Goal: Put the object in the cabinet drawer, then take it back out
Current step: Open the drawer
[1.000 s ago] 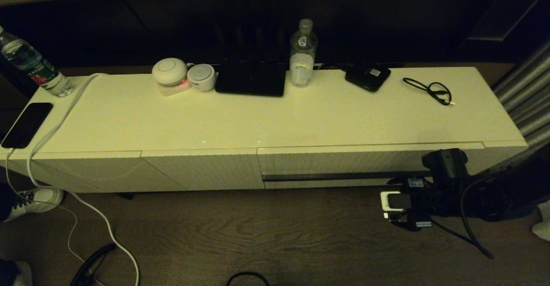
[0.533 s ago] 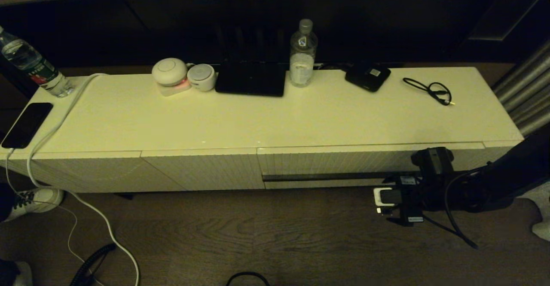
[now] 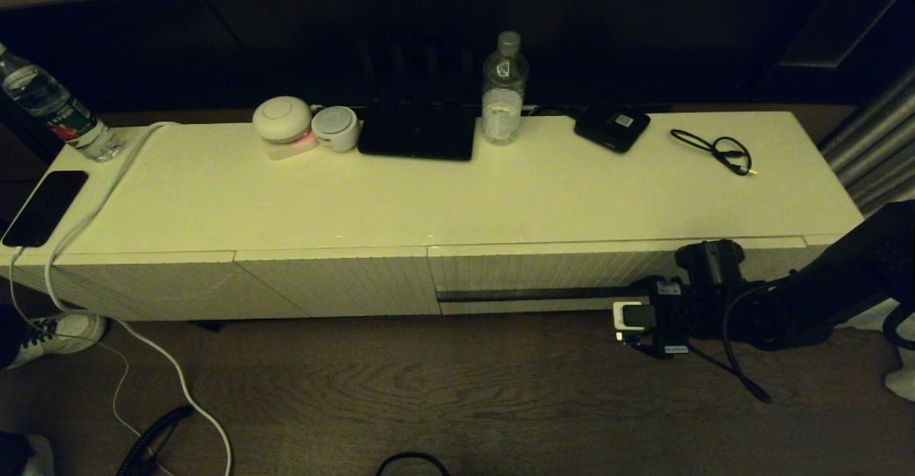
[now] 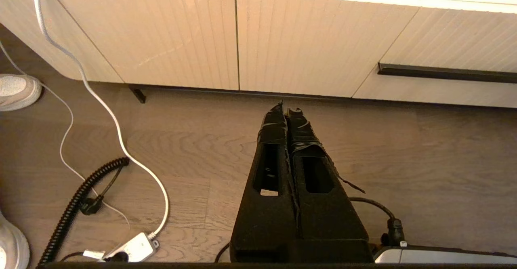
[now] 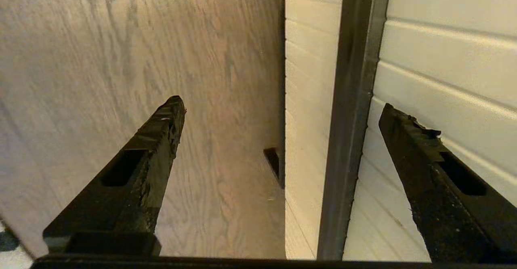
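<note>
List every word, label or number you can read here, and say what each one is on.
No text is readable.
Left water bottle: green and red label, print too small.
Middle water bottle: blue mark, unreadable.
Small black device: white label, blurred.
Right wrist: small stickers, illegible.

Clear water bottle [image 3: 504,90] upright at back edge of cabinet top [image 3: 457,197]. Black flat pad [image 3: 417,133] just left of it. Two round white gadgets [image 3: 304,127] touching, further left. Small black device, white label [image 3: 612,128], right; thin black cable [image 3: 717,150] beyond. Phone [image 3: 44,206] and second bottle [image 3: 57,108] at far left. White cord [image 3: 107,190] trails to wood floor [image 3: 457,397].
</note>
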Controlling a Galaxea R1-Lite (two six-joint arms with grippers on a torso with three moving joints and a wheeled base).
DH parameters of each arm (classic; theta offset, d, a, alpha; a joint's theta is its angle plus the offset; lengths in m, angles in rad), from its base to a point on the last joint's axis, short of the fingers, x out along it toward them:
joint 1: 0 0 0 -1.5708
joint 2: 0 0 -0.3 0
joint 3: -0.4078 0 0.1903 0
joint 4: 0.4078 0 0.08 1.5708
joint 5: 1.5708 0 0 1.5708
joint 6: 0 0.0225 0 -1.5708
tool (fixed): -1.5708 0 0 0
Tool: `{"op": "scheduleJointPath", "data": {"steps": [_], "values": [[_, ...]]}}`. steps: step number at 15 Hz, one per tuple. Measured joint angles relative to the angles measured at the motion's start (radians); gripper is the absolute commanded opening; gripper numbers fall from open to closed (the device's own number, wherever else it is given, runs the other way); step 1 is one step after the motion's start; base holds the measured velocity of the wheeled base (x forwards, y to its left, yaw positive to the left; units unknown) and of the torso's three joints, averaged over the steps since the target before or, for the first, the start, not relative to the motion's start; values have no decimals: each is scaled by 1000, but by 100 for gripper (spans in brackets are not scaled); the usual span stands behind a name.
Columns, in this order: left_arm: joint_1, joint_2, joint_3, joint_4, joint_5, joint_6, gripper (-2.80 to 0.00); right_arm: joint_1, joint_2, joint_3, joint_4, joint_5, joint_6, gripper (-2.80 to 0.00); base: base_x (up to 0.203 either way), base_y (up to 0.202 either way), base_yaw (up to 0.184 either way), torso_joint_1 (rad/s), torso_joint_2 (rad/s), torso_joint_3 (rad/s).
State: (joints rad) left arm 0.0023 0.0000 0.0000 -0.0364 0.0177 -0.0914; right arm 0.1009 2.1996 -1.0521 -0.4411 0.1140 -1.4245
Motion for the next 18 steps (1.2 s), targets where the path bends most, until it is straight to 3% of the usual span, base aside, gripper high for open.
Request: {"op": "scheduleJointPath", "data": {"steps": [18], "values": [[0,0,0,0,0,1,-280,1,90,-65,-40,-36,3,0,0,0,0,0,0,0]]}}
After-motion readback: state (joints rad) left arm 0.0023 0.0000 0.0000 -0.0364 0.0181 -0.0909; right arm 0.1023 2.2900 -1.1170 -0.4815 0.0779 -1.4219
